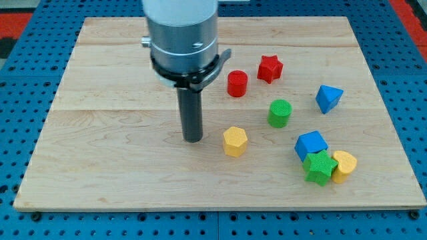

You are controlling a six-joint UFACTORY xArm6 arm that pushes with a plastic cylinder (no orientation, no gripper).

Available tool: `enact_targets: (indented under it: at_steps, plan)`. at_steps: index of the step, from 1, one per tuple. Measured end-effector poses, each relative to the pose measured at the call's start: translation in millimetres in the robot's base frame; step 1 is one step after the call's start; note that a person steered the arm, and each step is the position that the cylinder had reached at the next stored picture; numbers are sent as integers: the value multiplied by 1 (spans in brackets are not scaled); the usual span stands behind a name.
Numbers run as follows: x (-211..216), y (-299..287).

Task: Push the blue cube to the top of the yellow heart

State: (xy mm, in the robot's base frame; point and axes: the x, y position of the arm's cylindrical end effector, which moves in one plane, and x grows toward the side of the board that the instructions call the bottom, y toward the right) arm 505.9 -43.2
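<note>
The rod's tip (pixel 193 139) rests bare on the wooden board (pixel 100 167), touching nothing, just left of the yellow hexagon (pixel 235 141). The blue cube (pixel 311 145) sits well to the right, touching the green star (pixel 320 167) beside the yellow heart (pixel 344 165). It looks light, rigid and slidy; a flat face should be pushed squarely.

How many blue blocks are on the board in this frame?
2. A blue cube sits at the lower right, touching the green star. A blue triangular block stands alone farther up at the right. The arm could hide others.
</note>
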Motion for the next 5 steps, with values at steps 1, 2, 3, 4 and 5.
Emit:
enact_targets:
  at_steps: [1, 2, 3, 4, 5]
  plan:
    - [2, 38]
    - [-2, 103]
    - [1, 117]
    - [2, 109]
    - [-8, 72]
